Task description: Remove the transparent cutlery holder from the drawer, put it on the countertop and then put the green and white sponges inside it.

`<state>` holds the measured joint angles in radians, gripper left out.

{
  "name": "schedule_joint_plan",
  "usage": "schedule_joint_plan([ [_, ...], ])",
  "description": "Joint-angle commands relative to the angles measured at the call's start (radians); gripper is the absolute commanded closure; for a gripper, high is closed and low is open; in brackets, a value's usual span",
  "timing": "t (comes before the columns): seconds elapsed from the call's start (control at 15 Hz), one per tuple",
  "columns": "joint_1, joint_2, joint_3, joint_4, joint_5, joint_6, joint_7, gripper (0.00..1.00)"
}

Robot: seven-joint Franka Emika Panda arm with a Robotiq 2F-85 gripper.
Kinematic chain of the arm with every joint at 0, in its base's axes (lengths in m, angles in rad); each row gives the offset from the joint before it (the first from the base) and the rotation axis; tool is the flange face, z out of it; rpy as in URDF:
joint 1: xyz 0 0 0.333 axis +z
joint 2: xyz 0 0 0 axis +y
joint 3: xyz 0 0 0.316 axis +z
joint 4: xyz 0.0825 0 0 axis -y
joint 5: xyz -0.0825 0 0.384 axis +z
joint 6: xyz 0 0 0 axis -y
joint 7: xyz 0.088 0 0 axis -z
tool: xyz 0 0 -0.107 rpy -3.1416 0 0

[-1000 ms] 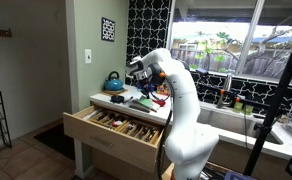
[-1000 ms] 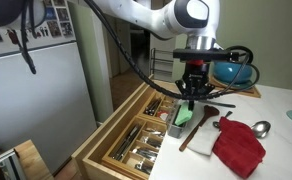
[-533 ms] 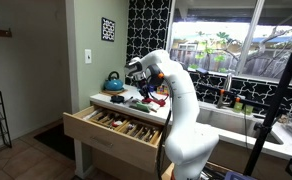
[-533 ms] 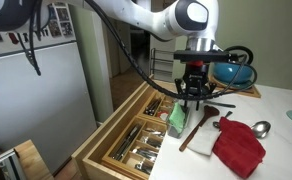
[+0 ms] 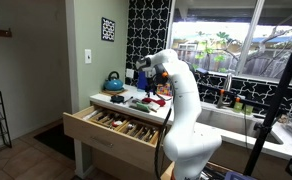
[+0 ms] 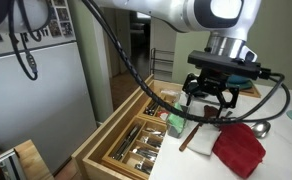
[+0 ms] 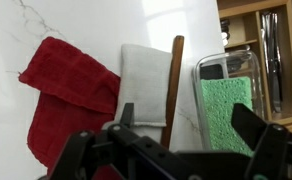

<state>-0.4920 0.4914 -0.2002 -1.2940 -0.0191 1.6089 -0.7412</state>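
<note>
The white counter holds a red cloth, a white cloth and a holder with a green sponge. The gripper is spread wide and empty. Up close it hides the red cloth's bottom edge.

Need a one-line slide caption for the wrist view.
Open gripper over the countertop: green sponge in the transparent cutlery holder, white cloth outside it beside a red cloth.

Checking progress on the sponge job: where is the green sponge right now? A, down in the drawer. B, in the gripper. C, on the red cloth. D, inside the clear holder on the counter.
D: in the wrist view the green sponge lies inside the transparent holder, and the gripper is open.
</note>
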Motion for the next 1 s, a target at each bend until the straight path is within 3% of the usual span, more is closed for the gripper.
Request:
schedule_joint_plan([
  [0.0,-0.085,0.0,0.013,-0.037,0.135,0.033,-0.08,0.0],
  [0.27,-0.153,0.042,0.021,-0.014,0.264,-0.005,-0.13,0.0],
  [0.73,-0.206,0.122,0.04,0.013,0.322,0.027,-0.135,0.0],
  [0.8,-0.208,0.128,0.043,0.014,0.323,0.029,-0.137,0.03],
  [0.87,-0.211,0.133,0.047,0.016,0.327,0.027,-0.135,0.21],
  [0.93,-0.212,0.139,0.048,0.019,0.326,0.029,-0.132,0.27],
])
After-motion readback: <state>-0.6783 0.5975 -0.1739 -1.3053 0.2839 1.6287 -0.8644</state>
